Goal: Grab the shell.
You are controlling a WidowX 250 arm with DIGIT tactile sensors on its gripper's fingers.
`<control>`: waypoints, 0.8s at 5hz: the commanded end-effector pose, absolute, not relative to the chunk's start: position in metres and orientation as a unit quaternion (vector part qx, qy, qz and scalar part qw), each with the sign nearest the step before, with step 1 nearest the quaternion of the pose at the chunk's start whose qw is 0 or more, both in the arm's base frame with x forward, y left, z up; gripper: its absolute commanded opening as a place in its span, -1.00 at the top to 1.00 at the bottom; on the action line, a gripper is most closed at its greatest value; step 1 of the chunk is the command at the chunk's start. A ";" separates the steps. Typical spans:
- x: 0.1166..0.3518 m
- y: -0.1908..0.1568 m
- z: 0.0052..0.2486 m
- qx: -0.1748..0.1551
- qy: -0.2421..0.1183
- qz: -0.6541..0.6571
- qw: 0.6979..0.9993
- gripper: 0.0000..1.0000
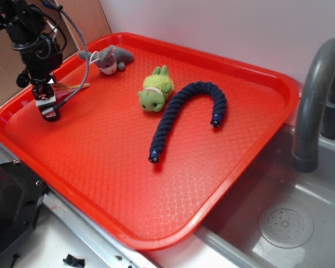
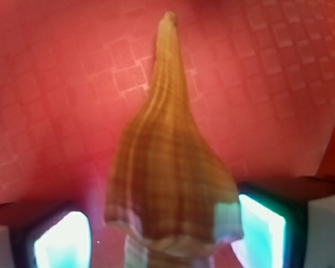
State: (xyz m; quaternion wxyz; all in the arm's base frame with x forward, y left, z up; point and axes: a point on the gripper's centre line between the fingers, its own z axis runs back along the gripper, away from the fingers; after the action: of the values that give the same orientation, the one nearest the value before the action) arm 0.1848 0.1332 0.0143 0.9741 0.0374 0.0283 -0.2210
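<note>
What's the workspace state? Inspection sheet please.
Surface: red tray, bare plastic in front.
Job's things: shell between the fingers, pointed tail away from the wrist camera; mostly hidden in the exterior view.
Clutter: grey plush, green plush, navy rope, all apart on the tray.
Grippers: gripper at the tray's left edge, pads either side of the shell; contact unclear.
Cables: grey cable looping beside the arm.
Surroundings: sink, faucet, cardboard.

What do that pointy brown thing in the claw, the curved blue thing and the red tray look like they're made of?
Shell: looks like real seashell, hard and ribbed with brown stripes. Blue rope: braided cord, probably cotton, matte. Tray: likely moulded plastic, its surface embossed with a fine pattern.
</note>
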 end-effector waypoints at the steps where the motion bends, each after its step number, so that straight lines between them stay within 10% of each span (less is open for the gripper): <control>1: 0.192 0.134 0.016 0.048 0.021 -0.218 0.974 1.00; 2: 0.192 0.134 0.017 0.054 0.023 -0.214 0.975 1.00; 4: 0.180 0.087 0.095 0.131 -0.004 -0.003 0.991 1.00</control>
State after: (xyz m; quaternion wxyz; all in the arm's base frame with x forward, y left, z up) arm 0.1736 0.0886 0.0881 0.9924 0.1227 0.0087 -0.0018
